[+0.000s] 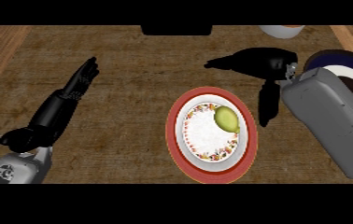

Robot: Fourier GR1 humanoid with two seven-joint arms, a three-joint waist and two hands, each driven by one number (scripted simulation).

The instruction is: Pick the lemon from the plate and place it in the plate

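Yellow-green lemon (226,119): smooth, oval, matte skin, lying on the right side of the patterned plate (203,132), touching no hand.

Patterned plate: white and glossy, round, plain in the centre, with a band of small red and orange flowers round the rim. It rests on a red disc (173,134), flat and wider than the plate, with a thin lighter edge.

Right hand (265,64): black, bulbous at the palm, spread wide and holding nothing. It hovers above and to the right of the plate. One finger points left over the bench; another reaches down along the red disc's right edge, its tip just beside the rim, contact not discernible. Grey right forearm (321,115): boxy and smooth, entering from the right.

Left hand (79,85): black, fingers straight and together, pointing up, resting at the left, well apart from the plate.

Bench (131,115): brown, rough woven or grained surface, with paler wooden strips at both sides.

Dark-rimmed plate (329,57): white ring inside the rim, partly hidden behind the right forearm.

Pale bowl (281,30): cut off at the top edge.
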